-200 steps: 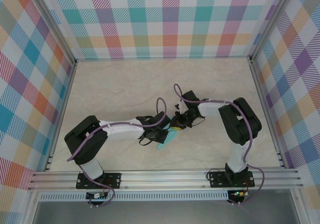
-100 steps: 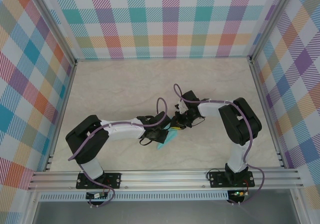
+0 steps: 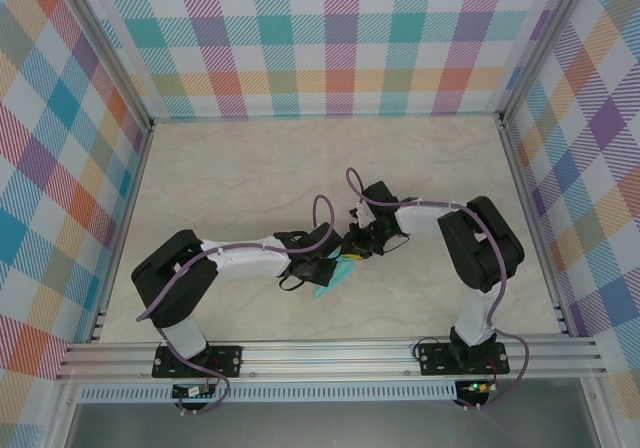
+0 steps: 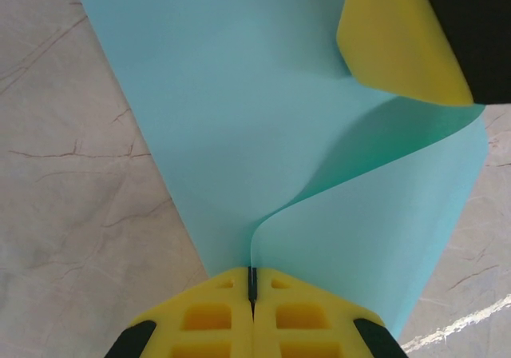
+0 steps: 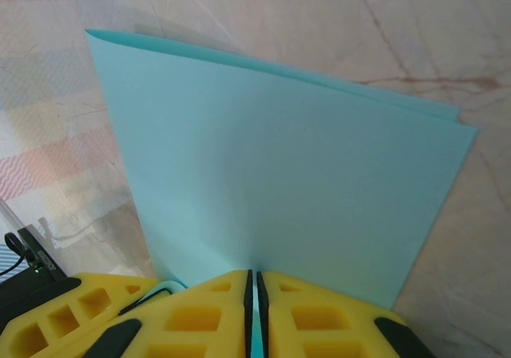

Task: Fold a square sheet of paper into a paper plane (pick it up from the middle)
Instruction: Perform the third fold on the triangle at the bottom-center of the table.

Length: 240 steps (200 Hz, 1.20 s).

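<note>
Plainly, both arms met just on the near side of the counter's (image 3: 230, 178) middle, and the square sheet of paper (image 3: 338, 274) sat between them there, a small turquoise patch poking out from under the two wrists toward the counter's near edge.

The left tool (image 4: 251, 276) was pressed fully together, its yellow tips meeting with one edge of the sheet caught in the seam between them. From that pinch the paper rose in a soft bend, one flap curling over rather than lying flat on the counter. One yellow fingertip (image 4: 399, 42) of the other arm's tool pressed on the sheet's right side, by the curled flap.

The right tool (image 5: 254, 278) was drawn narrow too, with only a thin slit left between its tips, and the turquoise edge ran down into that slit, so it gripped the sheet as well. Seen from that wrist, the paper was doubled over: two layers showed along its far edge, slightly offset at the corner. Marbled counter lay all around it.
</note>
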{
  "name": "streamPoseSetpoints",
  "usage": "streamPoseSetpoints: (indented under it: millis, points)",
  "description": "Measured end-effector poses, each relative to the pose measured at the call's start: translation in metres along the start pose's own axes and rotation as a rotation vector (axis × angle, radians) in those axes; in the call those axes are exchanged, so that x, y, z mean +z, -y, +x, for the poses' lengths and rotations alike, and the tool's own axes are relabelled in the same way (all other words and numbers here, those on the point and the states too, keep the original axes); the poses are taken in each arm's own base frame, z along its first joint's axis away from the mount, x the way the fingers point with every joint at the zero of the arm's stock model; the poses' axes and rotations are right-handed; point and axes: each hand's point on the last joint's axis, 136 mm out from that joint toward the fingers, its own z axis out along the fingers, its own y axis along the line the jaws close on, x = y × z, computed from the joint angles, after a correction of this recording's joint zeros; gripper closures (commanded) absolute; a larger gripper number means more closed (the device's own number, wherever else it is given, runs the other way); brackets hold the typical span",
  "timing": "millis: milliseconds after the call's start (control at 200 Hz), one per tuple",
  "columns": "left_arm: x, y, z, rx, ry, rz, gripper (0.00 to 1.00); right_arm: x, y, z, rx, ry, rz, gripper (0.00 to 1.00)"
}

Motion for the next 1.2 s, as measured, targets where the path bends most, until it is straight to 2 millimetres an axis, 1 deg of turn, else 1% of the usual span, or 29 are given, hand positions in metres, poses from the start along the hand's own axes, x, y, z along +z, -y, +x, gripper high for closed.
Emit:
streamPoseSetpoints:
  millis: [360, 590, 730, 945, 1200]
  points:
    - [-0.012, 0.006, -0.007, -0.003, 0.031, 0.036, 0.99, 0.0, 0.001, 0.0, 0.003, -0.001, 0.004, 0.89]
    - [-0.013, 0.002, -0.004, -0.004, 0.014, 0.013, 0.99, 0.0, 0.001, 0.0, 0.003, -0.002, 0.004, 0.89]
    - [-0.01, 0.002, -0.004, -0.006, 0.001, 0.006, 0.99, 0.0, 0.001, 0.0, 0.003, -0.002, 0.004, 0.89]
    - [0.0, 0.001, 0.002, -0.005, -0.027, -0.007, 0.99, 0.0, 0.001, 0.0, 0.003, -0.001, 0.004, 0.89]
    - [0.0, 0.002, 0.0, -0.006, -0.022, 0.002, 0.99, 0.0, 0.001, 0.0, 0.003, -0.002, 0.004, 0.89]
